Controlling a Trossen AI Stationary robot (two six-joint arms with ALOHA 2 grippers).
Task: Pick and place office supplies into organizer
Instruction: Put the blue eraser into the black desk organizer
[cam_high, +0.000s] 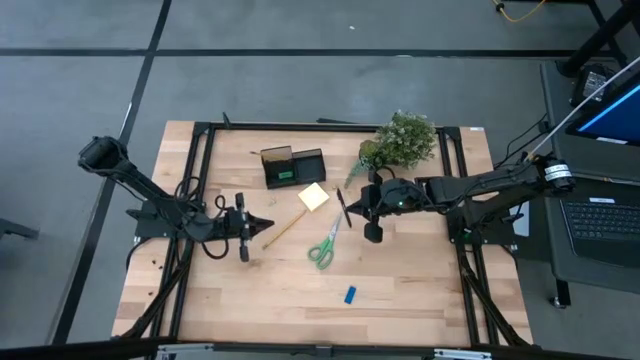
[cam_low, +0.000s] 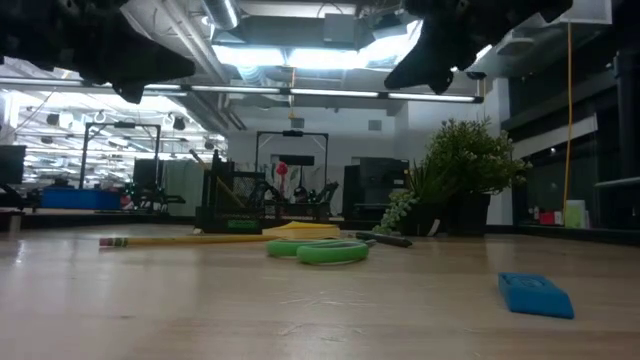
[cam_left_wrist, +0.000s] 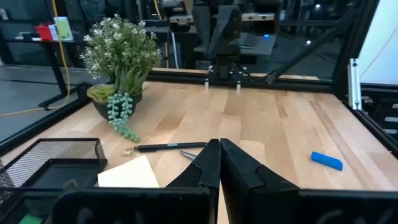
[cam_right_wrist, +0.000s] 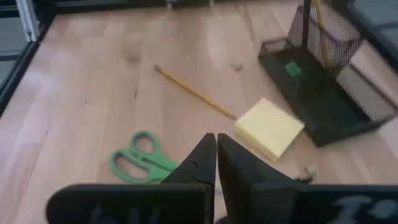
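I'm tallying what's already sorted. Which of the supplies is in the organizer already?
Only the small green piece: it lies inside the organizer. The pad, pencil, pen, scissors and blue piece are all on the table.

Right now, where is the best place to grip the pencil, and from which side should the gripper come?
Probably the bare middle of the wooden pencil, coming straight down, jaws across the shaft. It lies flat and diagonal; one end nears the sticky-note pad, the other the shut left gripper.

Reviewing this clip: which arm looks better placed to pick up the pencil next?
Probably left. The left tool, shut and empty, sits right at the pencil's near end. The right tool, also shut, hovers by the pen, farther from the pencil.
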